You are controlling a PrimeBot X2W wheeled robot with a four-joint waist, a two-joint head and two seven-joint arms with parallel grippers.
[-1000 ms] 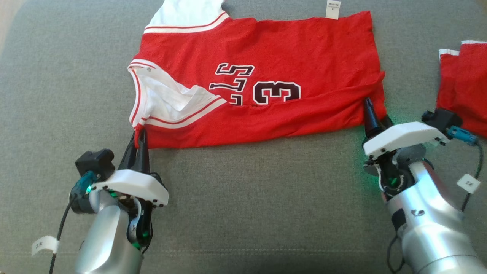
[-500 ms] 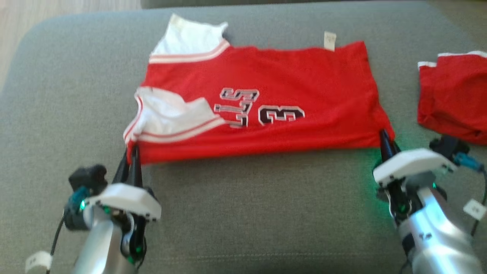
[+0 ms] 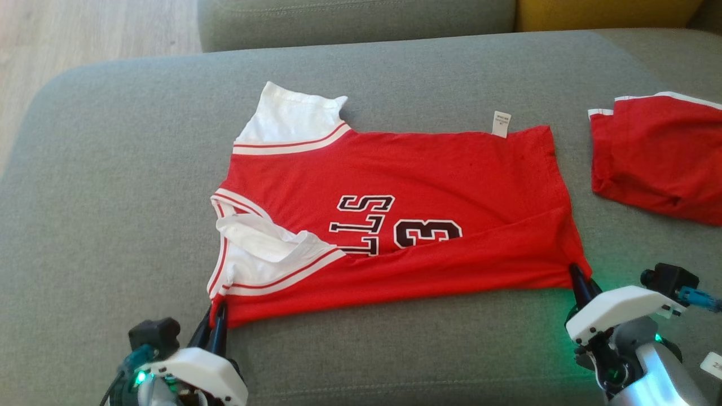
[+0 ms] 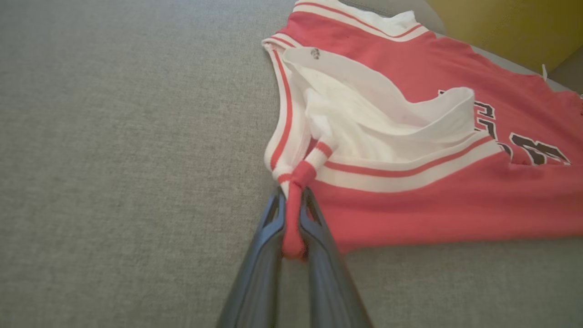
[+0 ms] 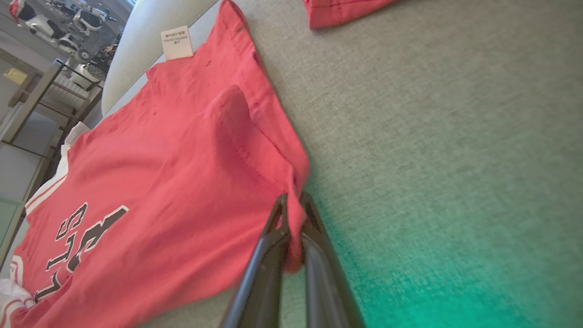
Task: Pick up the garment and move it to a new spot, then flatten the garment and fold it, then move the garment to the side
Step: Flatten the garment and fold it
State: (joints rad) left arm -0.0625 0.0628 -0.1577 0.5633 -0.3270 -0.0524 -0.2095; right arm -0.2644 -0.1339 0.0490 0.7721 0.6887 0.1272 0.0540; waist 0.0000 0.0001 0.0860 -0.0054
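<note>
**Entry: red jersey, held by both ends of its near edge**

Item 1. Red sleeveless jersey with white trim and black lettering [image 3: 395, 225]. It is lying on the grey fabric sofa cushion [image 3: 113, 169]. Its long axis is running across in front of me, with the shoulder end to my left and the hem end to my right. A shallow ridge is crossing the cloth near the closer edge. A small white label [image 3: 501, 124] is sticking out from the far edge.

Item 2. Left gripper [image 3: 217, 321]. I am clamping it on the near shoulder strap, with red-and-white trim bunching between the fingers.

Item 3. Right gripper [image 3: 580, 279]. I am pinching the near hem corner with it, and a tuck of red cloth is showing between the closed fingers.

Relation. The whole jersey is lying ahead of both grippers, away from me. Each arm is holding its own end of the near long edge, and the left is a little nearer to me than the right. I am judging that the fold calls for both ends to travel together toward the far edge, level, so that the crease runs along the long axis.

Item 4. Second red cloth piece with white edging [image 3: 654, 163]. It is lying apart, to the right of the hem and beyond my right gripper.
</note>
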